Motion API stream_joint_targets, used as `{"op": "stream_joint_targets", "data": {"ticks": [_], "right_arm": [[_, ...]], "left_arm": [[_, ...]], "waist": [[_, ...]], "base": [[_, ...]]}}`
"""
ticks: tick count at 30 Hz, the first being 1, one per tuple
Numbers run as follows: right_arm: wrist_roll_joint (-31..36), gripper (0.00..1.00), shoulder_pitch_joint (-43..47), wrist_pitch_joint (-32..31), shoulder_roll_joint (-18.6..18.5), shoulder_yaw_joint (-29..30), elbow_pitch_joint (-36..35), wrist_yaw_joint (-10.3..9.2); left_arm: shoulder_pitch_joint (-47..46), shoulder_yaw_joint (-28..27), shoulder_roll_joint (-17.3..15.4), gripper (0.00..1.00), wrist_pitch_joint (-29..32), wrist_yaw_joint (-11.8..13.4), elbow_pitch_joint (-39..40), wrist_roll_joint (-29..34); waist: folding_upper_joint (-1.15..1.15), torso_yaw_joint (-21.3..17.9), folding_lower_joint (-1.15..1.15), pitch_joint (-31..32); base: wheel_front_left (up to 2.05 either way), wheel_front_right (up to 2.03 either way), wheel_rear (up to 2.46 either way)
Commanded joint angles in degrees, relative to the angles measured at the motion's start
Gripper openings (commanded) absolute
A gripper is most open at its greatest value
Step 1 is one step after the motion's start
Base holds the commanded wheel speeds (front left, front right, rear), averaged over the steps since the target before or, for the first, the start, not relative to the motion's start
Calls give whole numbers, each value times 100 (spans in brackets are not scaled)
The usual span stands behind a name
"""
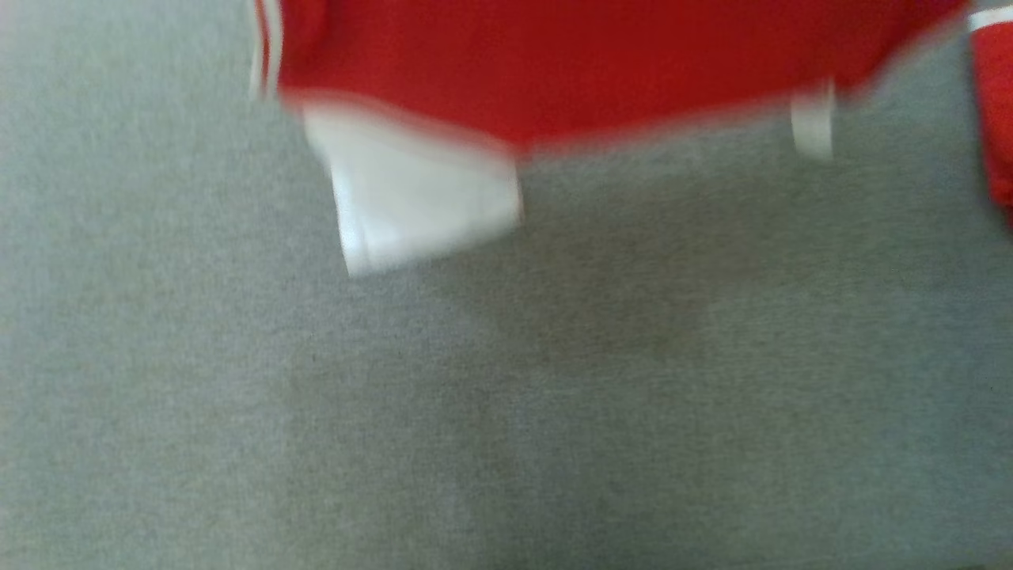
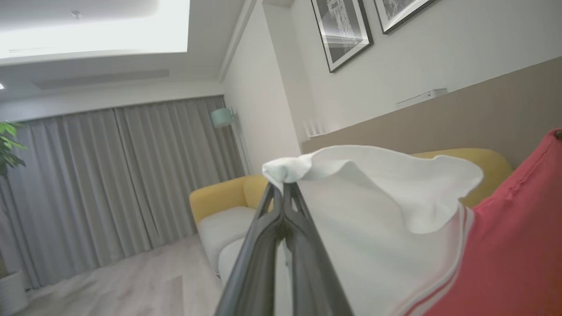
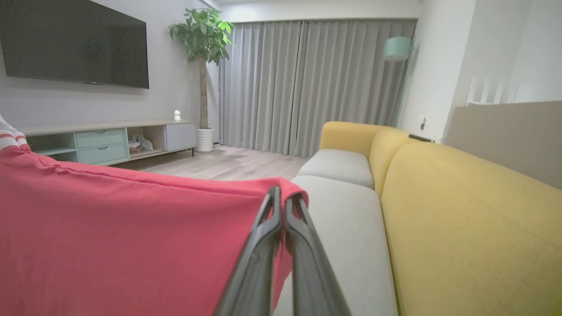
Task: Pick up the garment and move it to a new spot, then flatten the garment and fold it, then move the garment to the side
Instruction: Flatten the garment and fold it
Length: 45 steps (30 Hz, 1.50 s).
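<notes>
The garment [image 1: 586, 71] is red with white parts and white stripes; in the blurred head view it hangs across the top, above the grey cushion. In the left wrist view my left gripper [image 2: 283, 186] is shut on a white corner of the garment [image 2: 386, 210], and red cloth falls away to the right. In the right wrist view my right gripper [image 3: 283, 197] is shut on a red edge of the garment [image 3: 131, 228], which stretches off to the left, held up in the air.
A yellow sofa [image 3: 461, 210] with grey seat cushions [image 3: 347, 219] lies below and to the right. Grey curtains [image 3: 307, 83], a potted plant [image 3: 202, 39], a wall television [image 3: 74, 44] and a low cabinet [image 3: 109, 140] stand across the wooden floor [image 3: 228, 162].
</notes>
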<state>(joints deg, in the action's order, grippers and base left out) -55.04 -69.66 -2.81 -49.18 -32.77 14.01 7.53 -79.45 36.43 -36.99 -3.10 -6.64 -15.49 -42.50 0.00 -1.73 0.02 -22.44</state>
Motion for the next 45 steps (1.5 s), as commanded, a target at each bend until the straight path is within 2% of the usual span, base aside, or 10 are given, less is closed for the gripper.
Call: {"op": "stream_joint_targets", "data": {"ticks": [1,4,7,10,21,24,27,33,39,45], "right_arm": [[129,0,-327,264,74,71,234,-4],[369,0,-882,702,223,38,738,-4],[540,0,-1209,975,198,-162,1021,-4],[556,0,-1274,1087,89,-491,1196,-4],[35,0,-346,1508,-205,-1440,1514,-4],[-149,0,501,1711,-372,-1667,1344,-4],[-226,0,1235,1769,-503,-1649,1106,-4],[-48,0,2906,1778,-558,-992,535,-4],[375,0,4591,1779,-391,-201,152,-4],[620,0,5863,1780,-324,273,-282,-4]], "left_arm": [[-610,-243,-162,0,-230,36,-214,279],[-1173,-216,45,0,-667,155,-707,707],[-1487,-123,252,0,-891,83,-979,832],[-1436,37,314,0,-998,-14,-1066,770],[418,376,-206,0,-1179,-77,-349,457],[1674,345,-536,0,-1186,48,337,432],[2710,262,-813,0,-1188,329,1003,385],[4795,441,-1290,0,-1188,1012,2078,395],[6193,582,-1240,0,-1189,1515,2570,486],[7095,802,-1153,0,-1189,1616,2733,465]], "waist": [[0,144,-2,-417],[0,217,-2,-623],[0,296,-2,-764],[0,377,-2,-874],[0,507,-2,-905],[0,479,-2,-582],[0,446,-2,-333],[0,367,-2,101],[0,299,-2,444],[0,212,-2,660]], "base": [[0,0,0],[0,0,0],[0,0,0],[0,0,0],[0,0,0],[0,0,0],[0,0,0],[0,0,0],[0,0,0],[0,0,0]]}}
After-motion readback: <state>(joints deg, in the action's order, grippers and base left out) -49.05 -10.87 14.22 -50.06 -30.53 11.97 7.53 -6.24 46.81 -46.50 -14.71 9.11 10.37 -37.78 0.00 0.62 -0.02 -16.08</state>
